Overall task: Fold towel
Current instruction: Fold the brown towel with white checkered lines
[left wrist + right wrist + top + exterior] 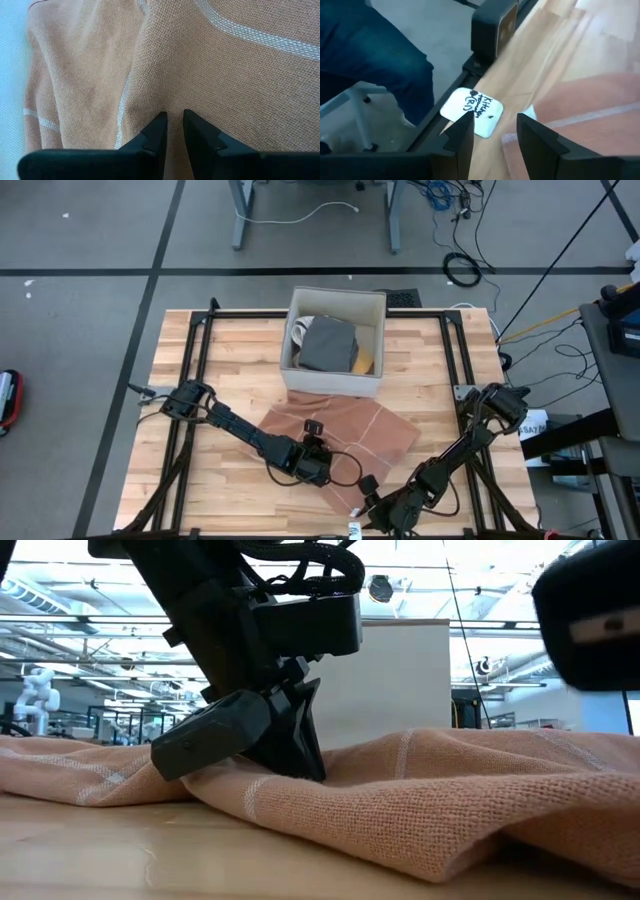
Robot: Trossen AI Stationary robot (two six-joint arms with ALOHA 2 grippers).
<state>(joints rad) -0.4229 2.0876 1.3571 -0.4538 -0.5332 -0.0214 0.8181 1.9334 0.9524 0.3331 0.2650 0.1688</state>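
Left end effector (171,122): narrow, tips pressed into the salmon-orange woven towel (345,435) on the wooden bench (240,370).
Right end effector (492,127): parted, empty, at the towel's 5 o'clock corner.

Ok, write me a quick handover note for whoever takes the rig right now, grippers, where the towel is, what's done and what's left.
Left gripper: down on the orange towel near its middle, fingers pinched on a raised ridge of cloth.
Right gripper: at the table's near edge by the towel's near corner, fingers open, holding nothing; a white handwritten label lies just past them.
Towel: spread and rumpled on the wooden table, in front of the white box holding a grey cloth.
Done: left grip taken; no finished fold shows.
Left: grip the near corner, fold, flatten.
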